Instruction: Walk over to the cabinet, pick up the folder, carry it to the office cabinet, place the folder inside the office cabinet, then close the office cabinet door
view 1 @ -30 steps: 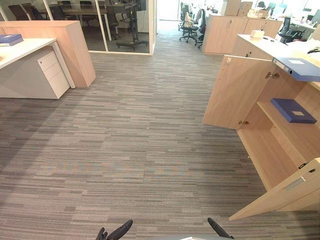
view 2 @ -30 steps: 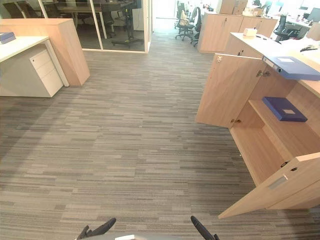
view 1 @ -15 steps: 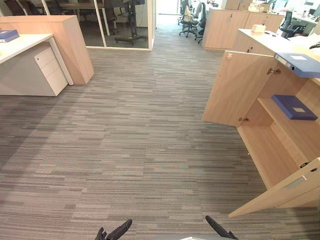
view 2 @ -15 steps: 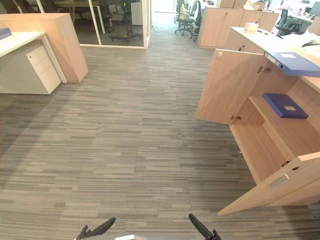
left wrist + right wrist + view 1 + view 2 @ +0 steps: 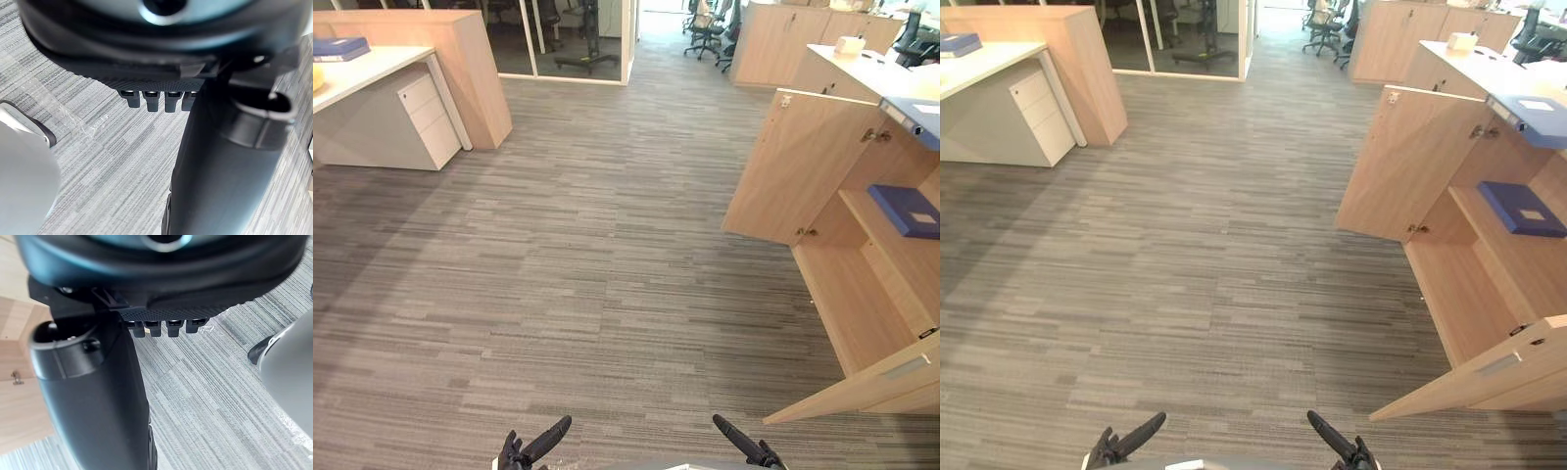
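Left eye view: the whole scene has shifted right, so the camera turned left. Folder [image 5: 337,46] on far desk [image 5: 372,73]; second folder [image 5: 908,209] inside open office cabinet [image 5: 862,294].
Left wrist view: left hand [image 5: 146,49] relaxed, empty.
Right wrist view: right hand [image 5: 161,284] likewise. Pickup pending.

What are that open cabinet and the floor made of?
The cabinet looks like light wood-grain laminate board, matte: even grain, flat panels. The floor looks like low-pile carpet, grey and streaked, with no shine.
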`<state>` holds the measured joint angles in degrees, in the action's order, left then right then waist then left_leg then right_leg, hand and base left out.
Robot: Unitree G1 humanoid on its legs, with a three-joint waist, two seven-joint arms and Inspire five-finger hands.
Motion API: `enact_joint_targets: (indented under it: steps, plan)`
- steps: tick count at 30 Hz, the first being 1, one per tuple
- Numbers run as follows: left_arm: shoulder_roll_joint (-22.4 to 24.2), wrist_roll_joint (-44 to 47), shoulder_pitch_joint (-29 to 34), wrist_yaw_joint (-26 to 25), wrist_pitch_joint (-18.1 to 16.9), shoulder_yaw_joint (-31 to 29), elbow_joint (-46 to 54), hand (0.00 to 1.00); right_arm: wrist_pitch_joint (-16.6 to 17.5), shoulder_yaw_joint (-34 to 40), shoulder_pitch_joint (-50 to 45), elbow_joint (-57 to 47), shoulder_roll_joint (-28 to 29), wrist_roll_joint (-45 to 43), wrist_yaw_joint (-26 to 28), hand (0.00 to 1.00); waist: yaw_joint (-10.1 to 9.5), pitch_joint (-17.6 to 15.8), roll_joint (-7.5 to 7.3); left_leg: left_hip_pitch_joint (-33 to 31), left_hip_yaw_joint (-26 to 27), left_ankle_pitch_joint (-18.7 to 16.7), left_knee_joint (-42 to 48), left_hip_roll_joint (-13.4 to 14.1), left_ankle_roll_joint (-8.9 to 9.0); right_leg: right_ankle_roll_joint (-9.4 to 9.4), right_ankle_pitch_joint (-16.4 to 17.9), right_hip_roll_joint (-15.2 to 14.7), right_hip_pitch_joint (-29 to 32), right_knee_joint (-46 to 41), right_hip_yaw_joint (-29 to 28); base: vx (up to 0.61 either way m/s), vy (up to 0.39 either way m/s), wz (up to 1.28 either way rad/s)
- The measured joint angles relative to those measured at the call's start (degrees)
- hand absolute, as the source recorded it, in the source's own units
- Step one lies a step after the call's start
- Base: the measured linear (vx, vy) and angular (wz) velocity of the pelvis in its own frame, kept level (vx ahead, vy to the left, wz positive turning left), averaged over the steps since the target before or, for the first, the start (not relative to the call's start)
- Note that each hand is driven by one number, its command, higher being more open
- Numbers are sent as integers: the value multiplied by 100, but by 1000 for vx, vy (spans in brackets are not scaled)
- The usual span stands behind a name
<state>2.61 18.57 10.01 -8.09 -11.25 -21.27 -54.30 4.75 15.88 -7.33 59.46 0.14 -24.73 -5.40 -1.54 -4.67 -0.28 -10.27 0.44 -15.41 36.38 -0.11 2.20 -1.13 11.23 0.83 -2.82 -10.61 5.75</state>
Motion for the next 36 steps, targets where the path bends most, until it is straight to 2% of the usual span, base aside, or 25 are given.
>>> enact_joint_targets:
  steps: [1, 3, 7, 8, 9, 10, 11, 12, 15, 16, 17, 18, 19, 20, 21, 22, 24, 26, 27, 29, 30, 31, 32, 33, 36]
  plan:
    - [60, 61, 11, -12, -13, -60, 93, 100, -2, -29, 21, -9, -29, 0, -6, 100, -17, -61, 10, -239, 106, 38, 487, 58, 67, -25, 13, 7, -51, -5, -1, 70, 17, -1]
    - [126, 185, 48, -17, -80, -41, 223, 100, -47, -58, 104, 2, -100, 14, -58, 100, -122, -121, 57, -740, 362, -256, 842, 313, 6, 3, 119, -57, -176, -45, -137, 156, 66, -22]
    - [116, 174, 87, 19, -122, 27, 335, 100, -80, -202, 314, 1, -56, 128, -95, 100, -138, -132, 13, -1198, 353, -85, -211, 541, -9, 286, 312, -462, -387, 38, -416, 292, 210, -38]
    - [108, 171, 94, 63, -134, 74, 363, 100, -93, -247, 349, 1, -41, 220, -97, 100, -146, -136, 11, -1264, 347, 120, -662, 604, -9, 432, 379, -634, -545, 120, -471, 400, 323, -27]
    - [96, 169, 92, 78, -138, 95, 368, 100, -108, -316, 360, 6, -26, 222, -105, 100, -151, -135, 8, -1280, 438, 612, -882, 653, 37, 535, 450, -821, -748, 236, -497, 346, 295, -27]
    - [93, 164, 98, 65, -143, 133, 357, 100, -119, -352, 360, 6, -25, 224, -104, 100, -153, -118, 22, -1199, 566, 937, -894, 657, 18, 550, 468, -892, -819, 267, -522, 461, 411, -26]
    - [5, 156, 76, 54, -138, 198, 348, 100, -147, -348, 420, 36, 53, 223, -104, 100, -160, -58, -48, -1186, 764, 755, -785, 549, -125, 473, 382, -1060, -813, 253, -605, 579, 500, -39]
    - [-6, 153, 74, 50, -172, 204, 341, 100, -160, -346, 476, 4, 233, 231, -84, 100, -205, -14, -82, -1170, 906, 579, -695, 544, -289, 317, 109, -1122, -761, 254, -703, 571, 492, -47]
    - [-95, 96, 41, 64, -114, 305, 328, 100, -278, -352, 509, 33, 359, 334, 64, 100, -317, 92, -232, -838, 1215, 392, -750, 328, -533, 584, -342, -1477, -741, 94, -811, 448, 352, -39]
    - [-102, 88, 46, 62, -106, 362, 328, 100, -287, -127, 508, 18, 402, 451, 93, 100, -361, 127, -253, -509, 1353, 334, -975, 126, -629, 648, -503, -1679, -713, -226, -848, 389, 295, -29]
    - [-112, 75, 56, 65, -100, 447, 328, 100, -286, 87, 492, -27, 412, 454, 104, 100, -365, 143, -250, -243, 1403, 314, -1166, -40, -656, 627, -609, -1785, -600, -662, -918, 425, 348, -28]
    - [-99, -79, 60, 98, -99, 562, 328, 100, -283, 382, 426, -138, 404, 454, 107, 100, -347, 181, -197, 250, 1418, 285, -1618, -312, -720, 319, -895, -1951, -36, -2088, -1010, 317, 289, -12]
    - [-99, -107, 57, 104, -100, 598, 328, 100, -277, 444, 403, -162, 393, 455, 107, 100, -338, 191, -181, 349, 1419, 279, -1723, -354, -751, 244, -998, -1989, 105, -2440, -1031, 280, 261, 4]
    - [-138, -172, 26, 136, -93, 687, 326, 100, -301, 548, 353, -224, 391, 455, 103, 100, -296, 201, -217, 680, 1421, 262, -1982, -557, -813, -80, -1388, -2162, 631, -3622, -1076, 268, 204, 17]
    - [-149, -243, 15, 159, -84, 687, 324, 100, -240, 553, 320, -326, 391, 459, 103, 100, -242, 234, -275, 980, 1413, 263, -2196, -718, -815, -127, -1406, -2325, 1101, -4520, -931, 277, 168, 19]
    - [-145, -279, 16, 174, -78, 687, 312, 100, -209, 553, 319, -367, 392, 461, 103, 100, -202, 234, -275, 1156, 1375, 264, -2316, -760, -817, -128, -1393, -2365, 1255, -4815, -788, 283, 93, 21]
    - [-150, -355, -22, 234, -71, 687, 202, 100, -106, 537, 326, -441, 395, 473, 148, 100, -111, 221, -253, 1706, 1182, 262, -2673, -741, -819, -146, -882, -2317, 1680, -5432, -114, 265, 14, 22]
    - [-163, -352, -72, 236, -70, 687, 109, 100, -75, 543, 337, -486, 397, 473, 150, 100, -78, 153, -235, 2002, 1069, 241, -2808, -609, -792, -1, -298, -2114, 1867, -5324, 383, 251, -107, 26]
    - [-165, -350, -106, 238, -69, 687, 26, 100, -36, 546, 398, -492, 400, 466, 172, 100, -46, 48, -185, 2187, 1026, 222, -2842, -452, -772, 91, 30, -1946, 1869, -4880, 838, 239, -158, 23]
    - [-163, -348, -86, 239, -69, 688, -5, 100, -44, 540, 459, -474, 410, 468, 169, 100, -9, 7, -155, 2388, 1030, 173, -2969, -263, -681, 129, 203, -1822, 1858, -3839, 1641, 211, -172, 12]
    - [-167, -349, -64, 241, -68, 683, 4, 100, -46, 536, 485, -445, 430, 470, 169, 100, -15, -9, -170, 2516, 1073, 72, -3128, -190, -505, 113, 111, -1777, 1858, -3062, 2123, 191, -175, -5]
    - [-192, -351, -50, 242, -71, 677, 11, 100, -54, 532, 511, -389, 435, 479, 169, 100, -32, -26, -221, 2620, 1117, 53, -3205, -214, -455, 82, -158, -1746, 1834, -2643, 2326, 193, -193, -39]
    - [-187, -355, -24, 235, -69, 652, -93, 100, -66, 545, 559, -285, 403, 508, 158, 100, -62, -35, -223, 2819, 1235, -30, -3309, -169, -319, -259, -82, -1636, 1688, -2286, 2696, 296, -247, -69]
    - [-89, -358, -25, 240, -35, 640, -236, 100, -50, 546, 600, -273, 361, 562, 155, 100, -7, -28, 27, 2870, 1371, -75, -3308, 51, -239, -278, -68, -1338, 1670, -2137, 2717, 334, -253, -71]
    - [-73, -481, -88, 284, 44, 640, -236, 100, -96, 548, 713, -236, 347, 661, 141, 100, 70, -105, 83, 2849, 1476, -74, -3073, 270, -217, -359, 169, -935, 1606, -1979, 2646, 351, -237, -52]
